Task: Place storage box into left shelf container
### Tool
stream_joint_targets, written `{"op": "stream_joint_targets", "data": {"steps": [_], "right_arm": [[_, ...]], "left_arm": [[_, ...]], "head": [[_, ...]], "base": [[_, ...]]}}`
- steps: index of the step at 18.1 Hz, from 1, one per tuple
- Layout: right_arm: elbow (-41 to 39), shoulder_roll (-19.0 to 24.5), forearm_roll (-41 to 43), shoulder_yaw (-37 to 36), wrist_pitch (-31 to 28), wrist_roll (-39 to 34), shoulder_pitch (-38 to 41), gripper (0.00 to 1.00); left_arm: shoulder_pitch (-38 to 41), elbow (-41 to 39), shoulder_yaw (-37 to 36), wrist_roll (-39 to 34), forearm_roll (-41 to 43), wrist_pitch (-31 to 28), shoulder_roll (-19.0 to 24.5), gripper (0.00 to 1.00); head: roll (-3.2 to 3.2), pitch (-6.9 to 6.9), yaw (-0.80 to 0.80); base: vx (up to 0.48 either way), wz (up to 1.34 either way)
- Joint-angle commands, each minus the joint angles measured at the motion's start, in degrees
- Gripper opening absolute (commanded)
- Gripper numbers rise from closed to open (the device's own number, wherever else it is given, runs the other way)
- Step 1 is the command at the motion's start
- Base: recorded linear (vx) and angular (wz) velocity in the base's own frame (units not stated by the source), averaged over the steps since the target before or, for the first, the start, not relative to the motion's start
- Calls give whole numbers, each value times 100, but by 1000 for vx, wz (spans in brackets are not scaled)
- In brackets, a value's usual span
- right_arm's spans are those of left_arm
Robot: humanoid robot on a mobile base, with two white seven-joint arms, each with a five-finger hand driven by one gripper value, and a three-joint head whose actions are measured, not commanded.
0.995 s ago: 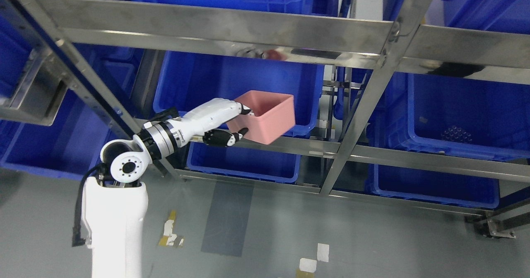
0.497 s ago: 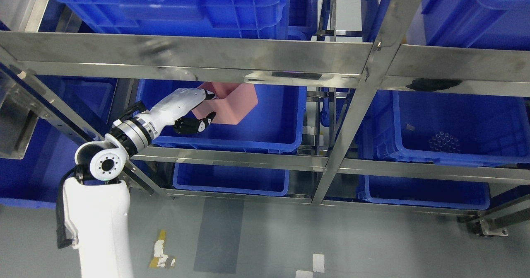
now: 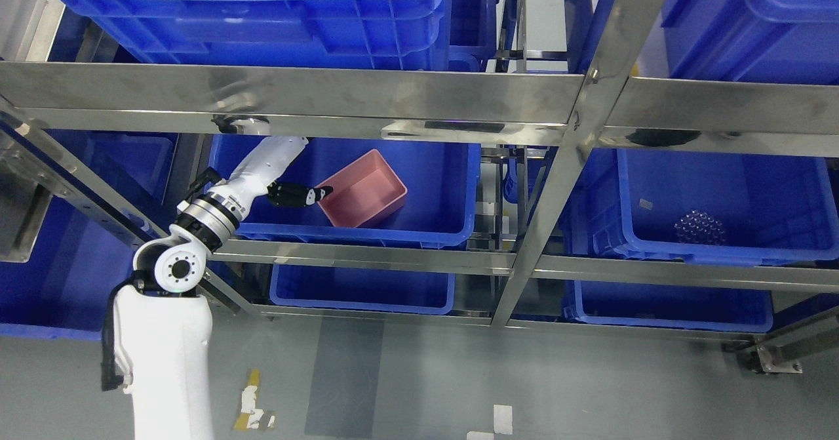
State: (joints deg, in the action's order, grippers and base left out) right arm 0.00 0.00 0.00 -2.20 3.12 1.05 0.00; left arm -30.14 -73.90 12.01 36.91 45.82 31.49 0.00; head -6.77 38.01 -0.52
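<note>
The pink storage box [image 3: 362, 189] lies open side up, at an angle, on the floor of the blue container [image 3: 419, 230] in the left bay of the middle shelf. My left hand [image 3: 303, 172] reaches into that container from the left, just under the steel rail. Its black thumb [image 3: 303, 195] points at the box's near left corner and nothing is gripped. The upper fingers are partly hidden behind the rail. The right arm does not show.
A steel cross rail [image 3: 295, 96] runs right above the hand, and an upright post [image 3: 557, 184] divides the bays. More blue containers sit above [image 3: 249, 7], on the right [image 3: 727, 197] and on the lower shelf [image 3: 360, 289]. Grey floor lies below.
The hand carried the pink box up and into the left blue container and let go of it. The box now rests on the container floor. The camera view also shifted.
</note>
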Motion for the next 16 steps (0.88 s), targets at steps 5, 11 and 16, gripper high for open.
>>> {"op": "stream_joint_targets", "data": {"steps": [5,11,16], "right_arm": [[-100,-100,0,0,5,1,-106,99],[-100,-100,0,0,5,1,-106,99],[-100,-100,0,0,5,1,-106,99]], "left_arm": [[1104,290,-1219,-647,-3539,-433,100,99],[1871,-484,-930,-4022,-4633,-1257,100,99],[2302,-1170,-1210,-3727,-4854,-1242,100,99]], "head": [[0,0,0],[0,0,0],[0,-1,0]], "base": [[0,0],[0,0],[0,0]]}}
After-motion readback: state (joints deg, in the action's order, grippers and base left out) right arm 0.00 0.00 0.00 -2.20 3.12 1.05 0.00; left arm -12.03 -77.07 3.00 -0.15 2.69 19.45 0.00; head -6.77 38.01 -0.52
